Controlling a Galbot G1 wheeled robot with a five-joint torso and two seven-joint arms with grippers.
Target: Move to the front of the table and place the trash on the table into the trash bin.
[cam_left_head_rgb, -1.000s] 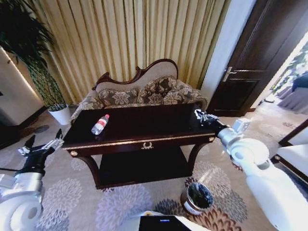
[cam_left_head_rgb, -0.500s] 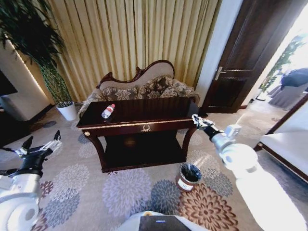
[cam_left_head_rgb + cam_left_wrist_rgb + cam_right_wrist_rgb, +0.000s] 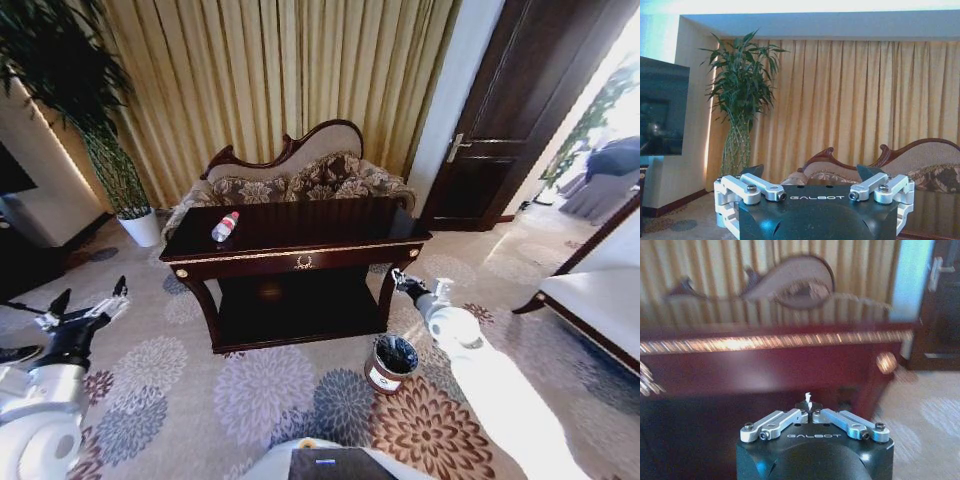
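Head view: bottle [image 3: 225, 227] on table [image 3: 300, 255], unbinned; right gripper [image 3: 403, 283], clenched on white scrap [image 3: 808, 399], above bin [image 3: 391, 363]; left gripper [image 3: 84, 311] spread, idle.

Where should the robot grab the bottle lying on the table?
Probably around the middle of the bottle, across its narrow width, coming down from above. It lies on its side near the table top's left end, so the round body is the easiest part to pinch.

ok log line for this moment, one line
right tool: shut on small white scrap, by table front corner, above trash bin | left tool: open, idle | bottle: on table
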